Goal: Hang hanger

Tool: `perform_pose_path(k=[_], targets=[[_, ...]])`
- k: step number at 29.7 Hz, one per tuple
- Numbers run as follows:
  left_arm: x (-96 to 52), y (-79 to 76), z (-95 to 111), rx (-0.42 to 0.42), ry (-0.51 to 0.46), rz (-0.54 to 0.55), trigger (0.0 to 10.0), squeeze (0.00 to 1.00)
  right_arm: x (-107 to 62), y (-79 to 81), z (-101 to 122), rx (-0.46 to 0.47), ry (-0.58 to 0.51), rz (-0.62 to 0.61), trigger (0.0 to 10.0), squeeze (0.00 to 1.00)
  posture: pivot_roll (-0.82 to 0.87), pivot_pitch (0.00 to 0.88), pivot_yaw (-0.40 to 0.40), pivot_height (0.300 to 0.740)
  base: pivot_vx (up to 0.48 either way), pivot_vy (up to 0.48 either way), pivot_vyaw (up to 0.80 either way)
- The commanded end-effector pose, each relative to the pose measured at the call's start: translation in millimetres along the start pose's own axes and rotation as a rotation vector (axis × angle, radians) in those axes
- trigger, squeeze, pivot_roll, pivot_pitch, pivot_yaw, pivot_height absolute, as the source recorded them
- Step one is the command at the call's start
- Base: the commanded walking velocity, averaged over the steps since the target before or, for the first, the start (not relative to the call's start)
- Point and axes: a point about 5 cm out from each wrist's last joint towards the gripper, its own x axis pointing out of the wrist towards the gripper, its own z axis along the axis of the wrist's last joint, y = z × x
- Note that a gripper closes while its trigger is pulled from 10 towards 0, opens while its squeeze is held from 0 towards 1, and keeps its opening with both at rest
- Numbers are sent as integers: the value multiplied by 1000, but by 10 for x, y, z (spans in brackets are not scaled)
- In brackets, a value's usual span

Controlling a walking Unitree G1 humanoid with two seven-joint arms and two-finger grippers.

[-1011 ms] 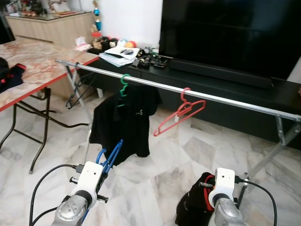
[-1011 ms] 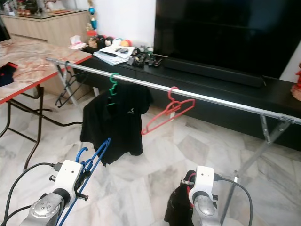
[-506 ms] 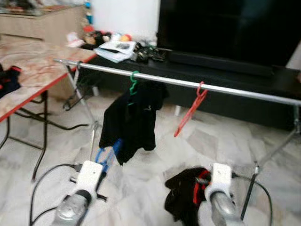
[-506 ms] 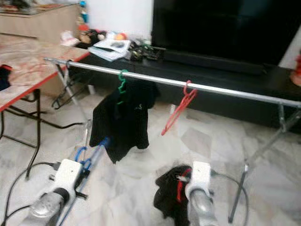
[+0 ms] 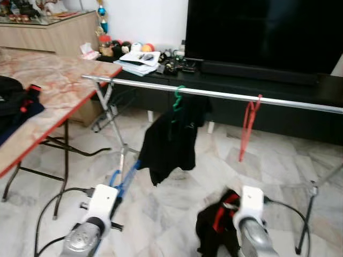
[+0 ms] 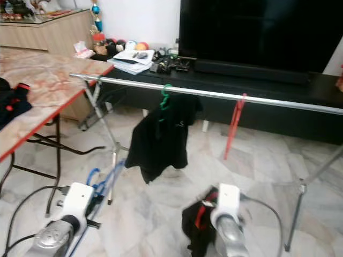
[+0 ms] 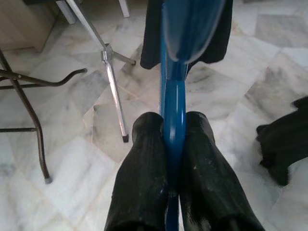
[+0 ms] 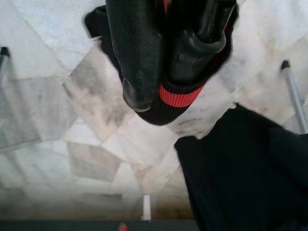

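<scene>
Carrying stage, I judge — the left gripper [image 7: 174, 144] clamps the blue plastic hanger [image 7: 174, 96] low, the right gripper [image 8: 168, 72] grips a black red-trimmed garment [image 8: 180, 98] — next, lift toward the silver metal rail [image 5: 225, 95].

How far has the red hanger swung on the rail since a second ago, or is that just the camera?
Yes. The red hanger has turned on the rail: it showed its full triangle, now it hangs edge-on. It remains right of the black shirt.
</scene>
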Motion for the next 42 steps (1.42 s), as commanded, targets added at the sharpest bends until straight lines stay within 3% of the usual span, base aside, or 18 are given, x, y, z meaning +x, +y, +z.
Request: perform_pose_path(k=[1,14,38,42], targets=[[-16,53,13,20,-8,13,10000,0,29,76,104,6,-35,17,10000,0,177,0,-33,740,0,0,0],[-28,10,22,26,-15,-11,10000,0,30,76,113,16,-40,12,10000,0,179,0,-27,740,0,0,0],[-29,5,38,26,-18,-11,10000,0,51,101,162,14,-41,28,10000,0,180,0,-31,740,-245,0,-124],[-20,-31,43,27,-10,-53,10000,0,62,122,179,5,-35,36,10000,0,181,0,-33,740,0,0,0]])
